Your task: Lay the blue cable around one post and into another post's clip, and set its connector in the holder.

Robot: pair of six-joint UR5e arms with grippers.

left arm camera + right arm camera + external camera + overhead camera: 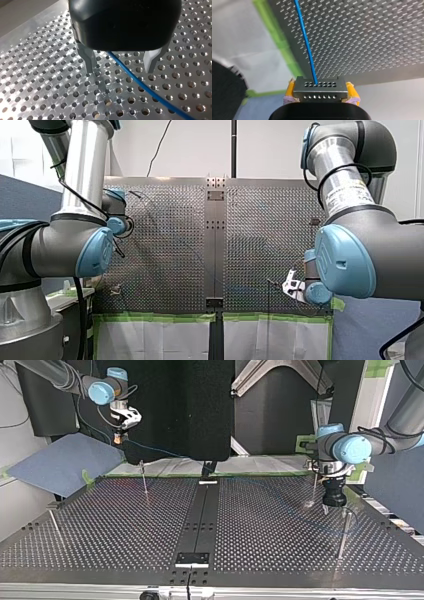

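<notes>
Slippage is worrying me: close by, the left claw (120,70) is hanging wide open astride the blue cable (304,37) just above the tabletop (125,535), gripping nothing, so the cable could be sliding out. Farther off, the right claw (320,90) is pinching the connector (319,93); tension might be twisting it. Counting: two claws, one cable, one connector, four posts (344,532).

I see my perforated bench (125,525) carrying thin upright posts (144,482) (green tape (155,317) edges one side); the blue cable (140,82) crosses it.
</notes>
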